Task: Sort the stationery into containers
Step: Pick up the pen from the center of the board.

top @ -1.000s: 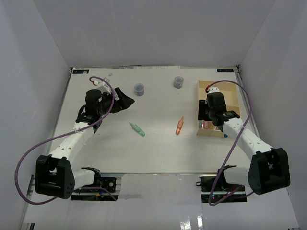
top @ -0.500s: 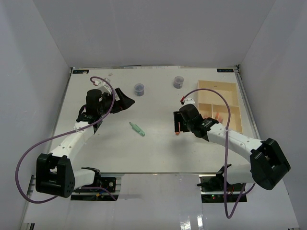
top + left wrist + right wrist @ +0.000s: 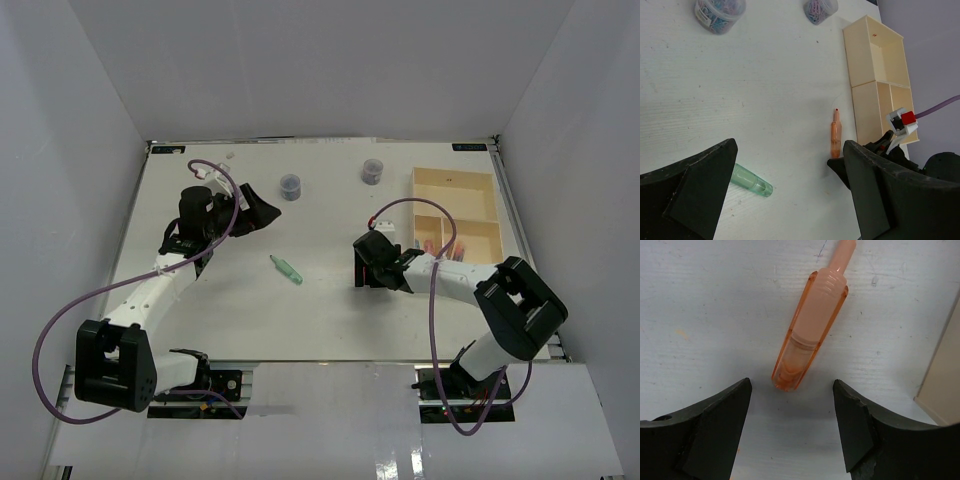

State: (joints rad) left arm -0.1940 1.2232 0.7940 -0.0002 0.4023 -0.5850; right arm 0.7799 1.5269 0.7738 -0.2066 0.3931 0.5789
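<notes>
An orange marker (image 3: 812,335) lies on the white table; it also shows in the left wrist view (image 3: 835,140). My right gripper (image 3: 791,400) is open and low over the table, and the marker's blunt end lies just ahead of its fingertips. In the top view this gripper (image 3: 366,266) hides the marker. A green marker (image 3: 286,269) lies at mid table. My left gripper (image 3: 256,209) is open and empty, held above the table at the left, with the green marker (image 3: 751,181) below it. The beige tray (image 3: 455,192) stands at the right and holds several coloured items in its small compartments.
Two round grey-blue pots (image 3: 291,185) (image 3: 373,171) stand at the back of the table. The tray's near corner is close to the right of my right gripper (image 3: 880,150). White walls enclose the table on three sides.
My right gripper has left the tray, swung left and come down to the orange marker's near end. The left arm has not moved.
</notes>
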